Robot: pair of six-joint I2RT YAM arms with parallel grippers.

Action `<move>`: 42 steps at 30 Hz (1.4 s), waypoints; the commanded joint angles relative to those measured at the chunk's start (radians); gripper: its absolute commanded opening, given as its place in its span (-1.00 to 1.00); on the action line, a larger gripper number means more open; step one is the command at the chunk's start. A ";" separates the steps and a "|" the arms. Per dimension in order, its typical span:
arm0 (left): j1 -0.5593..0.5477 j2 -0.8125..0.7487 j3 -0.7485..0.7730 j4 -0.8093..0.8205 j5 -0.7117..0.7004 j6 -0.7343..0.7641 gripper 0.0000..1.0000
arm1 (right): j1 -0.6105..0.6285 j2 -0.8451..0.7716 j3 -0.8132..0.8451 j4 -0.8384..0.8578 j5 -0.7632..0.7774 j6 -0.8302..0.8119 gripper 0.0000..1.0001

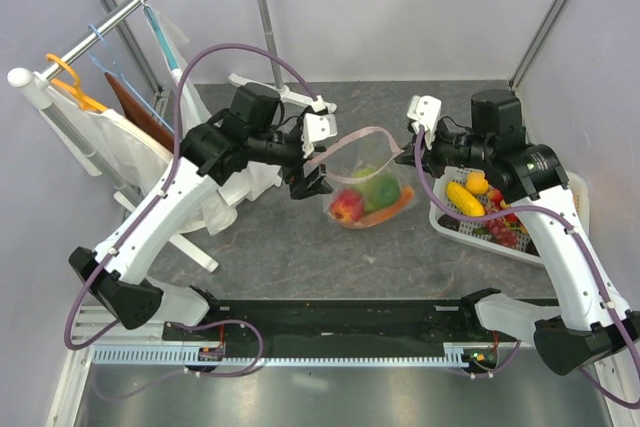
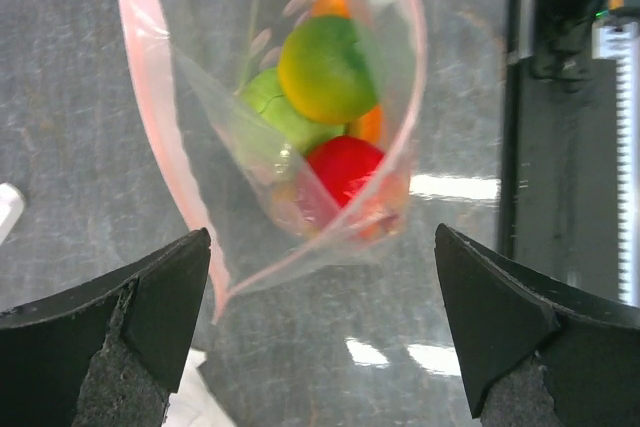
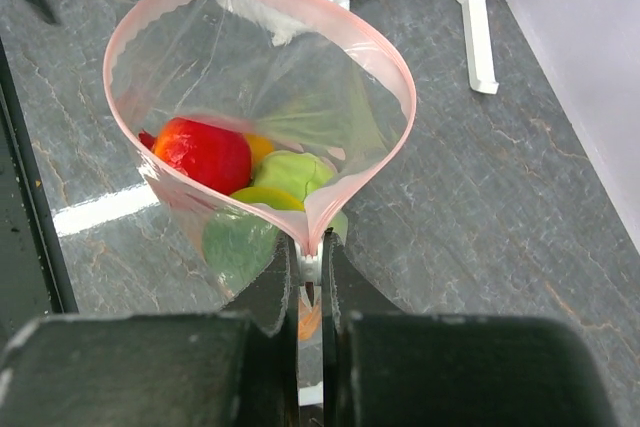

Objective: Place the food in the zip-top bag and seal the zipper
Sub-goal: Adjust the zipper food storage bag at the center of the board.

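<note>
The zip-top bag hangs with its mouth spread open between my two grippers, above the table. Inside lies food: a red apple, a green cabbage, a yellow-green fruit and a long orange piece. My right gripper is shut on the right end of the pink zipper, at the white slider tab. My left gripper stands wide open around the bag's left corner, which lies between its fingers.
A white slatted basket at the right holds more toy food, such as a yellow piece. White cloth on hangers and a rack stand at the left. A black rail runs along the near edge.
</note>
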 commanded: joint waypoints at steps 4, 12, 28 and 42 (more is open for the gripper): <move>-0.037 0.071 -0.020 0.162 -0.113 0.077 1.00 | 0.005 -0.019 0.036 -0.037 -0.030 -0.050 -1.00; -0.031 0.108 -0.066 0.248 -0.231 0.020 0.99 | 0.006 -0.069 -0.006 -0.039 -0.031 -0.110 -1.00; -0.003 0.122 -0.020 0.030 0.071 0.112 -0.59 | 0.005 -0.080 -0.029 -0.037 -0.010 -0.159 -1.00; 0.092 0.122 0.104 -0.041 -0.079 0.065 -0.96 | 0.006 -0.101 -0.159 0.055 0.085 -0.091 -1.00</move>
